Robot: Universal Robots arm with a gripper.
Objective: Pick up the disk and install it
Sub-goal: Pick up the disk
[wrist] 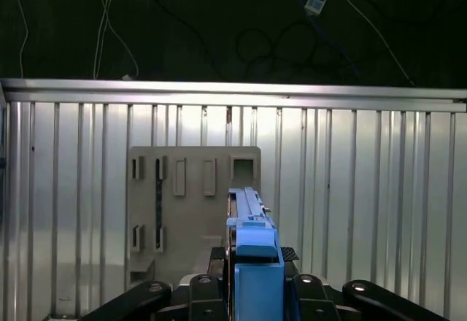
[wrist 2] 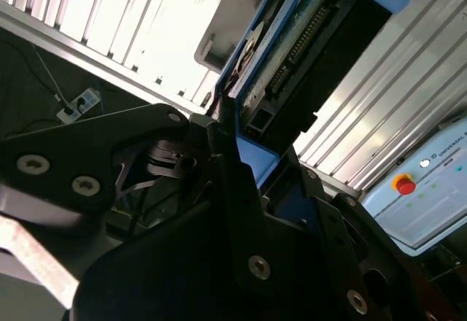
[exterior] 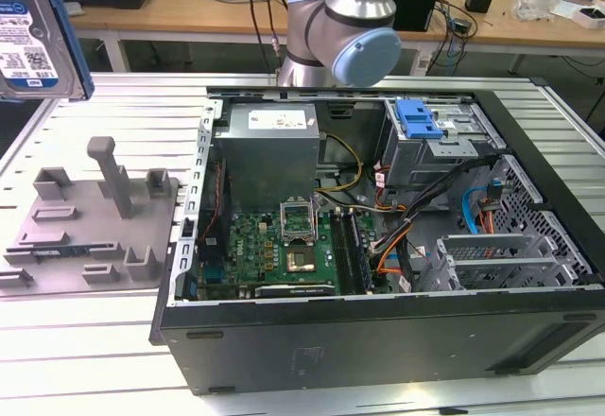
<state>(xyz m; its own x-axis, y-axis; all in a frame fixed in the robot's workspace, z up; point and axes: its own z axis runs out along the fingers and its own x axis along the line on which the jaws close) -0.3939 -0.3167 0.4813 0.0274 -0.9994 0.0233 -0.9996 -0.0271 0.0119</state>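
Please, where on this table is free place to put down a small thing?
At the exterior view's left, bare table lies before and behind the grey fixture plate, beside the computer case. Inside the case it is crowded: circuit board, cables, drive cages.

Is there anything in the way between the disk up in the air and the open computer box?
Nothing visible blocks it. The disk is up in the air at the exterior view's left, above the grey fixture plate and its posts. The computer case lies beside the plate with its open side facing up.
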